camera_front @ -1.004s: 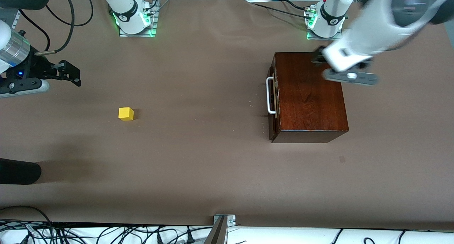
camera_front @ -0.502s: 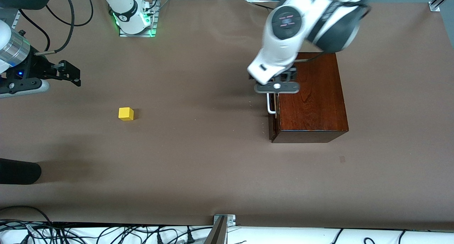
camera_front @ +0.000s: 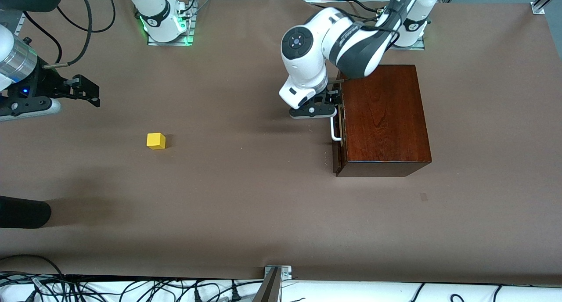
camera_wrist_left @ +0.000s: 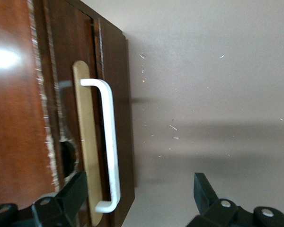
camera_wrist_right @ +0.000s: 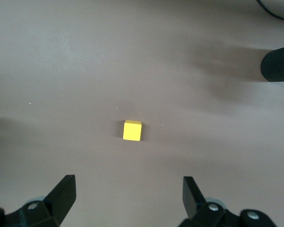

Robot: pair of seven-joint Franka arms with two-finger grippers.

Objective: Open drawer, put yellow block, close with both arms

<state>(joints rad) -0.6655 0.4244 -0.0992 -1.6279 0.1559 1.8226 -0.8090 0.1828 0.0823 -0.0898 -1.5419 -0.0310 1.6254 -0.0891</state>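
Observation:
The dark mahogany box [camera_front: 382, 117] stands toward the left arm's end of the table, its drawer [camera_wrist_left: 116, 94] pushed in. The white bar handle [camera_front: 335, 134] [camera_wrist_left: 109, 137] faces the right arm's end. My left gripper [camera_front: 332, 101] [camera_wrist_left: 139, 184] is open in front of the drawer. One end of the handle lies between its fingers, with no contact showing. The yellow block [camera_front: 156, 141] [camera_wrist_right: 132, 130] sits on the table toward the right arm's end. My right gripper [camera_front: 90, 91] [camera_wrist_right: 128, 182] waits open above the table, short of the block, with nothing in it.
A black rounded object [camera_front: 22, 212] [camera_wrist_right: 279, 64] pokes in at the right arm's end, nearer the front camera than the block. Cables [camera_front: 131, 289] and a metal bracket [camera_front: 274, 278] line the table's near edge. Brown table surface [camera_front: 246, 183] lies between block and box.
The left arm swung from over the box's top down to the drawer's front, and its gripper now straddles one end of the handle. The right arm and the block have not moved.

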